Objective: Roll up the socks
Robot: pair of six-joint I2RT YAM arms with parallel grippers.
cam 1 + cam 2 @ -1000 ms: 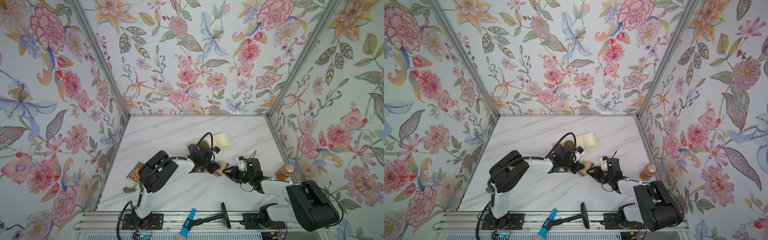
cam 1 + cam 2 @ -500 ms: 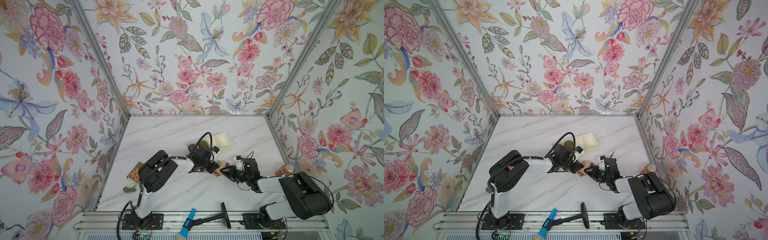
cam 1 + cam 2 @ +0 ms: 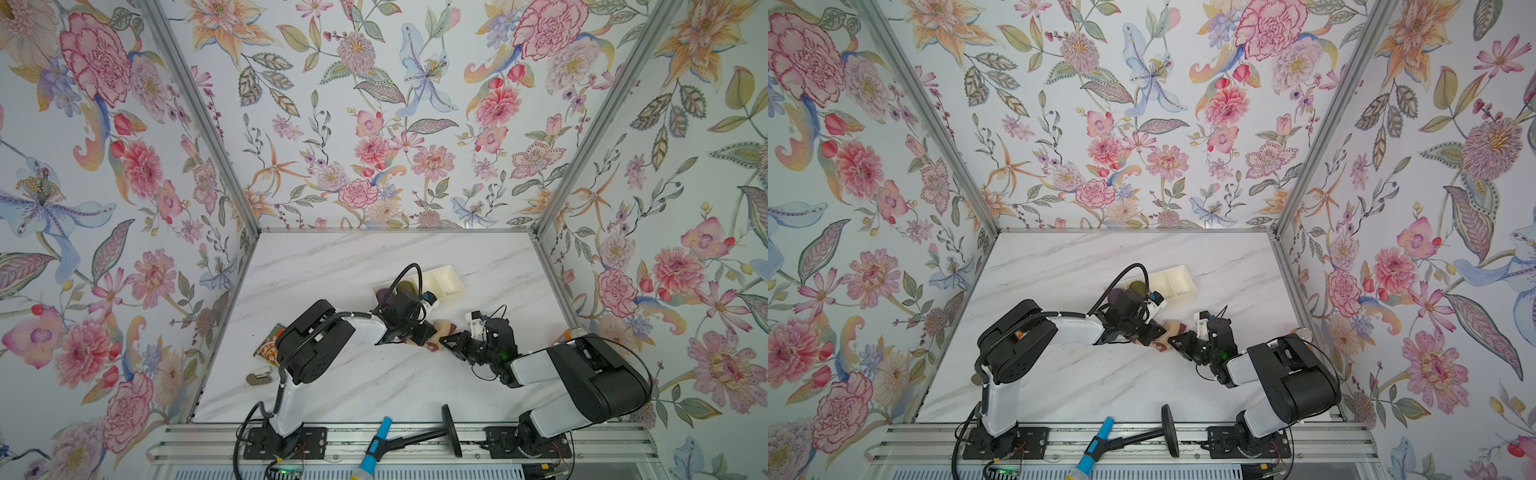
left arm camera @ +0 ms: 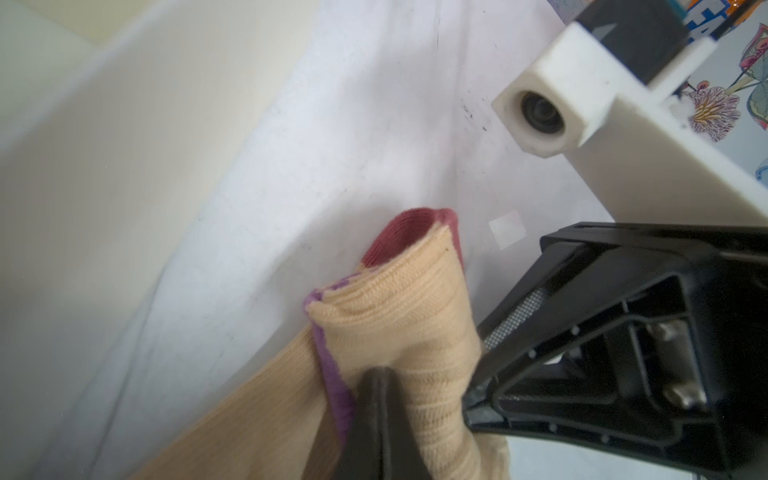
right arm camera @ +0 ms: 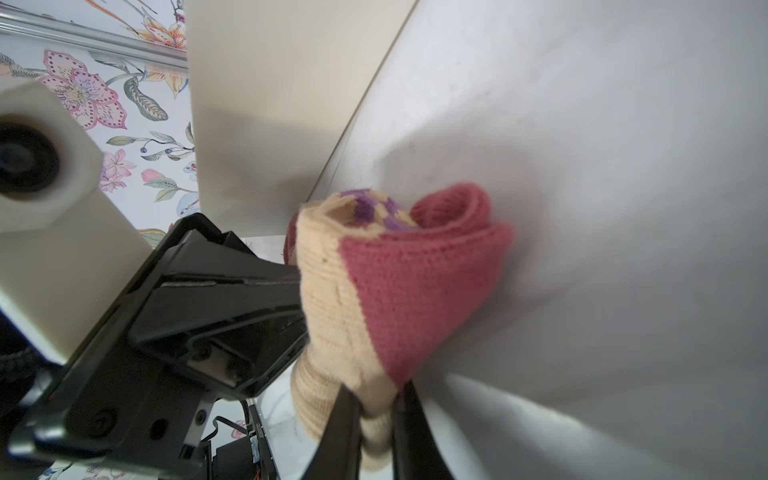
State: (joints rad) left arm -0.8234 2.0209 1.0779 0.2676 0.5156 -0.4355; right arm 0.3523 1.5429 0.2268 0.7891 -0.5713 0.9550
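Left end effector (image 3: 429, 336) pinching socks (image 5: 399, 291); right end effector (image 5: 376, 399) clamped on same peach-maroon bundle, near cream tray (image 3: 455, 286)

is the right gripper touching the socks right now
Touching. The right wrist view shows the right gripper pinching the peach knit of the socks between its jaws, with no gap.

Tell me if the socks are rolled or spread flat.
Partly rolled: the socks curl in layers, maroon over striped cuff; a flat length trails.
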